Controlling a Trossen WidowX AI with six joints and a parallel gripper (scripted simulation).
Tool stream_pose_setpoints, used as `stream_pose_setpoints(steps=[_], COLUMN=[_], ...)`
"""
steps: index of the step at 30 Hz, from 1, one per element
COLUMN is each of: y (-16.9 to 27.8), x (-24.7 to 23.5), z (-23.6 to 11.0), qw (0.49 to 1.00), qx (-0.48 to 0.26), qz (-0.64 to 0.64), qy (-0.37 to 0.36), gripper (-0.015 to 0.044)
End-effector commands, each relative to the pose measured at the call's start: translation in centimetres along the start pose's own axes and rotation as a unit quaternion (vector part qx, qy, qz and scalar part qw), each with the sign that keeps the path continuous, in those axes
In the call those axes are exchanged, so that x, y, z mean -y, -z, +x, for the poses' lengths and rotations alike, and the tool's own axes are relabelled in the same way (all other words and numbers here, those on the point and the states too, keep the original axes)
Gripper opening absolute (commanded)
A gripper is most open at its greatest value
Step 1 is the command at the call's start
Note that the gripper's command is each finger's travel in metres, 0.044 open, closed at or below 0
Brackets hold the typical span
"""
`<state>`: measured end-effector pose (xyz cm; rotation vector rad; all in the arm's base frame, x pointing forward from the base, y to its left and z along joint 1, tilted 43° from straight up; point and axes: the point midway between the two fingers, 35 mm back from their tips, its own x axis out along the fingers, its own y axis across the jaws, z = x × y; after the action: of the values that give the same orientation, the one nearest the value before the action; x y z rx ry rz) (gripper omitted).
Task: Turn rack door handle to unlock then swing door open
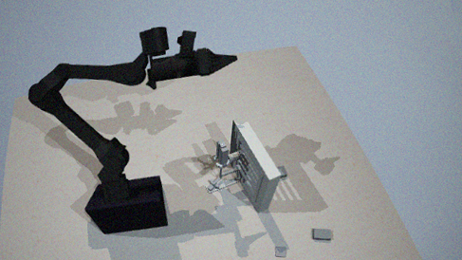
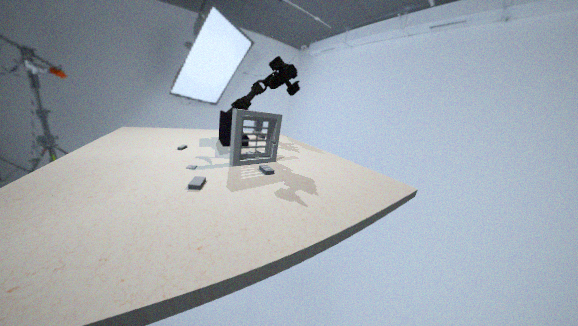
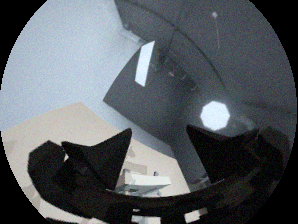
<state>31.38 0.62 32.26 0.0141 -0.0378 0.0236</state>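
Note:
The light grey rack frame (image 1: 270, 188) (image 2: 235, 137) stands upright on the table. Horizontal bars of the door (image 1: 246, 164) (image 2: 256, 147) show within the frame opening; the door looks closed or nearly so, but its exact angle is hard to tell. The upright handle (image 1: 221, 146) sticks out on the side facing the arm's base, and its turn is unclear. My gripper (image 1: 236, 59) (image 3: 158, 129) is open and empty, raised high above the table beyond the frame's far end, touching nothing. In the wrist view the two dark fingers stand wide apart, with the frame's pale top low between them.
A thin pale piece (image 1: 222, 184) juts out low beneath the handle. Small grey blocks lie on the table (image 1: 362, 255) (image 2: 125, 225): one block (image 1: 321, 234) (image 2: 197, 183), a smaller one (image 1: 280, 252) (image 2: 191, 167), and another (image 1: 282, 173) (image 2: 266, 170) close behind the frame.

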Motion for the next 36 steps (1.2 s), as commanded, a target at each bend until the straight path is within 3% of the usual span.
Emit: stream_pose_setpoints(steps=[1,4,19,36], y=[0.1,1.3,9.1,15.8], x=[0.0,0.0,0.0,-0.2], z=[0.1,0.8,3.2,1.9], qw=[1.000,0.999,0.958,0.857], qx=[-0.003,-0.040,-0.268,-0.477], qz=[-0.001,-0.014,-0.058,-0.024], qy=[-0.001,-0.009,-0.082,-0.193], gripper=[0.0374,0.0298,0.0298,0.0298])
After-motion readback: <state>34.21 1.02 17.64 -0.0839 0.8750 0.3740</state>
